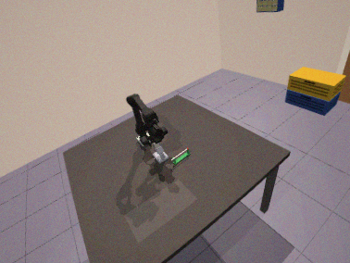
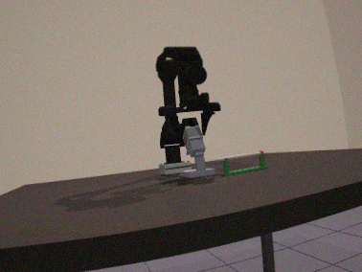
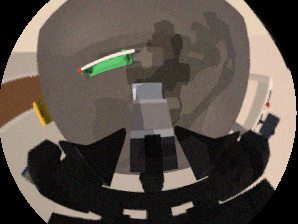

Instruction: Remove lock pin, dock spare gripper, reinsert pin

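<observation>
The grey mount [image 1: 160, 157] [image 2: 198, 173] stands on the table with its socket tilted. The spare gripper [image 2: 194, 145] [image 3: 153, 116], grey with a dark top, sits on the socket in line with it; its spigot is hidden. My gripper [image 3: 150, 129] is open, its black fingers standing apart on either side of the spare gripper's upper end. The white lock pin [image 1: 180, 154] [image 2: 241, 156] [image 3: 107, 58] with a red head lies across the top of the green rack [image 1: 181, 158] [image 2: 245, 170] [image 3: 111, 65] beside the mount. No pin shows through the socket.
The pale arm base [image 2: 175, 168] stands behind the mount on the dark table [image 1: 222, 134]. A lighter rectangle [image 1: 162, 213] lies on the table top. A yellow box [image 1: 317, 81] on a blue box [image 1: 311, 101] stands on the floor beyond the table.
</observation>
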`<state>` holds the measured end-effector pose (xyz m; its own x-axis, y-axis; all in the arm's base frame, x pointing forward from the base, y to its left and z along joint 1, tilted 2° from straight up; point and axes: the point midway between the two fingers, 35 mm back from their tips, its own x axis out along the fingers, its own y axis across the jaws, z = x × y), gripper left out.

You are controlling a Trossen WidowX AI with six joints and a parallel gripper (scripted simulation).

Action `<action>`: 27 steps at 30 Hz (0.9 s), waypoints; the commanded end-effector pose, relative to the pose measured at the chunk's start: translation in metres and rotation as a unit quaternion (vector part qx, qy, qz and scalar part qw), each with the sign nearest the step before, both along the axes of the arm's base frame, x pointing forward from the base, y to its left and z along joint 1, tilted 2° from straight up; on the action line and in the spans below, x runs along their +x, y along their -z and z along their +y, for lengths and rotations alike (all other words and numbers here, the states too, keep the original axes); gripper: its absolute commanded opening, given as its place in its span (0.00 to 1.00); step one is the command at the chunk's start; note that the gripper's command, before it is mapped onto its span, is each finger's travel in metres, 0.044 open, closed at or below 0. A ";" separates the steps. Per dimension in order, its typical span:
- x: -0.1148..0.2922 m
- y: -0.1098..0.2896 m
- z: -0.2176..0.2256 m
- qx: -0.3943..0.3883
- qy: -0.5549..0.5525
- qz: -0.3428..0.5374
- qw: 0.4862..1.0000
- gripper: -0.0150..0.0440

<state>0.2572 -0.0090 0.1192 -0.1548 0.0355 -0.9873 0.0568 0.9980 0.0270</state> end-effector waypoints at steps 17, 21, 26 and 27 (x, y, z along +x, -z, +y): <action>-0.021 -0.025 0.000 0.000 0.001 0.009 1.000 1.00; -0.027 -0.031 0.000 0.000 0.001 0.011 1.000 1.00; -0.033 -0.038 0.001 0.000 0.001 0.015 1.000 1.00; -0.034 -0.039 0.001 0.001 0.001 0.015 1.000 1.00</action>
